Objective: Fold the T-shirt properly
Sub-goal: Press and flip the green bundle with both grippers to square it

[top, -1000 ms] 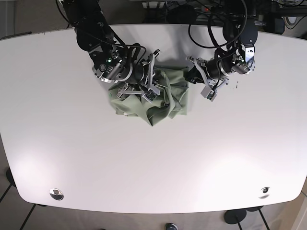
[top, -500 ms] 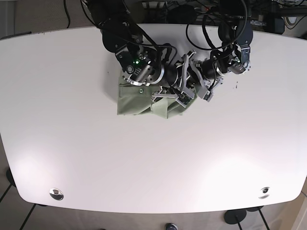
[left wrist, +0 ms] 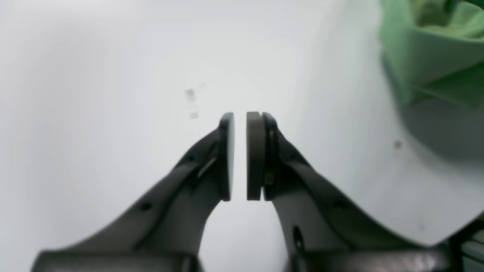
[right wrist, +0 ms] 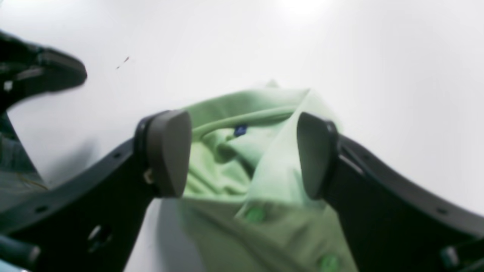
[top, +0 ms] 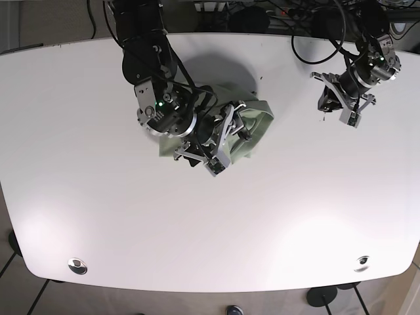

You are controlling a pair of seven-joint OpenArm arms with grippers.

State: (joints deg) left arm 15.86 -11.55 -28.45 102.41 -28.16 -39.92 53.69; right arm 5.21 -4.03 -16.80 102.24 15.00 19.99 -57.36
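My right gripper (right wrist: 242, 155) hangs wide open w/ nothing gripped, straddling the green T-shirt (right wrist: 257, 151) so I can look down on the collar end and pick an edge. In the base view the shirt (top: 252, 125) is a bunched lump at upper centre of the white table (top: 98, 216), partly under my right arm, so prob. far from properly folded. My left gripper (left wrist: 240, 155) is nearly closed, a thin gap, empty, parked over bare table at upper right, well apart from the cloth, out of the way.
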